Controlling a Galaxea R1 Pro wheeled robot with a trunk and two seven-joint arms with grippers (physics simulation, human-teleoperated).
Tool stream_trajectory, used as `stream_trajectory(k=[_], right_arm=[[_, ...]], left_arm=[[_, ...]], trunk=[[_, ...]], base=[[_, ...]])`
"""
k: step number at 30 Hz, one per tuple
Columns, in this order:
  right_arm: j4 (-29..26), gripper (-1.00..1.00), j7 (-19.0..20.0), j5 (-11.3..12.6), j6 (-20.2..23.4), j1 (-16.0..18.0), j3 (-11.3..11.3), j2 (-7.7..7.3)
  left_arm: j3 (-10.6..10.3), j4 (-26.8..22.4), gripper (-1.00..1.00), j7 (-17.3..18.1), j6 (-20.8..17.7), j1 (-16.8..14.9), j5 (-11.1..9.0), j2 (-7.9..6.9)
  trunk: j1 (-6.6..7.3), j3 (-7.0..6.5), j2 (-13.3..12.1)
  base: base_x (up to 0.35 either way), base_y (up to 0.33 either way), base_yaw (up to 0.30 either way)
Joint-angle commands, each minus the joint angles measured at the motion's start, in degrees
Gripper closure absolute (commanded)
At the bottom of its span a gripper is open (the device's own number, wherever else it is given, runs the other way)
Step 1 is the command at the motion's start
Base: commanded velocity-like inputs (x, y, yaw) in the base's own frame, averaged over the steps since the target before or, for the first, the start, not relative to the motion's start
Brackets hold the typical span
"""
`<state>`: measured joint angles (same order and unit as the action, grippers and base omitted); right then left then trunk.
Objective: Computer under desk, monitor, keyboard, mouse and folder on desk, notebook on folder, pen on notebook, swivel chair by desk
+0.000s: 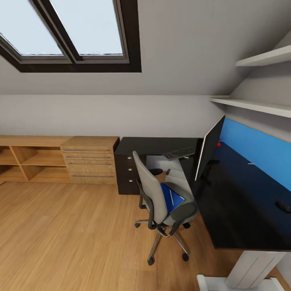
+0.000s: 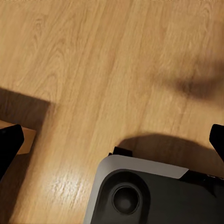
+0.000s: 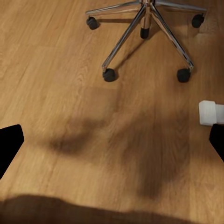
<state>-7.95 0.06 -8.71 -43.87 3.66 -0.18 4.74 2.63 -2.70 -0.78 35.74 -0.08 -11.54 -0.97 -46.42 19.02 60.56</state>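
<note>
In the head view we look into the grey-walled attic bedroom with its dark-framed skylight [image 1: 76,32] at the upper left and light wood floor [image 1: 60,242] across the bottom. The long glossy black counter [image 1: 238,210] runs from the centre to the right edge, its three-drawer unit with silver knobs [image 1: 126,171] at centre left, just beside a light oak low cabinet [image 1: 56,159] on the left. On the counter the wide flat black monitor [image 1: 208,149] stands upright right of centre, a red dot at its corner, in front of a blue wall panel [image 1: 258,151]. The slim silver-framed keyboard with dark keys [image 1: 179,153] lies on the counter just left of the monitor, and the small dark grey mouse [image 1: 283,206] sits at the right edge. The grey padded swivel chair [image 1: 161,198] stands on the floor at centre, close against the counter, with the bright blue flat folder [image 1: 171,198] on its seat and a thin white-silver pen [image 1: 171,198] on top. In the right wrist view we see the chair's chrome five-leg base on castors [image 3: 144,32] at the top, and the right tool [image 3: 112,140] has its black fingertips [image 3: 9,144] spread wide at both frame edges over bare floor. In the left wrist view the left tool [image 2: 112,144] is likewise spread wide, empty, above the floor and the robot's grey base [image 2: 140,196].
</note>
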Motion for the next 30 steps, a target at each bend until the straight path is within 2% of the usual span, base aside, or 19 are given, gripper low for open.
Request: stream_trajectory(k=[1,12,15,18,23,30], right_arm=[[0.0,-1.00,0.0,-0.2,-0.1,0.0,0.1,0.00],[0.1,-1.00,0.0,-0.5,0.0,0.0,0.3,-0.06],[0.1,-1.00,0.0,-0.5,0.1,0.0,0.3,-0.16],[0.1,-1.00,0.0,-0.5,0.1,0.0,0.3,-0.17],[0.1,-1.00,0.0,-0.5,0.1,0.0,0.3,-0.03],[0.1,-1.00,0.0,-0.6,0.2,0.0,0.5,0.00]], left_arm=[[0.2,0.0,-1.00,-0.1,0.1,0.0,0.2,0.01],[0.3,0.0,-1.00,-0.2,0.0,0.0,0.2,0.15],[0.3,0.0,-1.00,-0.2,-0.1,0.0,0.2,0.18],[0.2,0.0,-1.00,-0.2,-0.7,0.0,0.2,0.16],[0.0,0.0,-1.00,-0.1,-3.9,0.0,0.2,0.10],[0.0,0.0,-1.00,-0.1,-4.3,0.0,0.2,0.03]], trunk=[[-0.23,0.25,0.5],[-2.65,2.22,4.9],[-3.31,2.76,6.1],[-3.96,3.30,7.3],[-5.06,4.20,9.3],[-6.60,5.45,12.1]], base=[[0.000,0.000,0.000],[0.000,0.000,-0.003],[0.000,0.000,-0.168],[0.000,0.000,-0.216],[0.000,0.000,-0.078],[0.000,0.000,-0.004]])
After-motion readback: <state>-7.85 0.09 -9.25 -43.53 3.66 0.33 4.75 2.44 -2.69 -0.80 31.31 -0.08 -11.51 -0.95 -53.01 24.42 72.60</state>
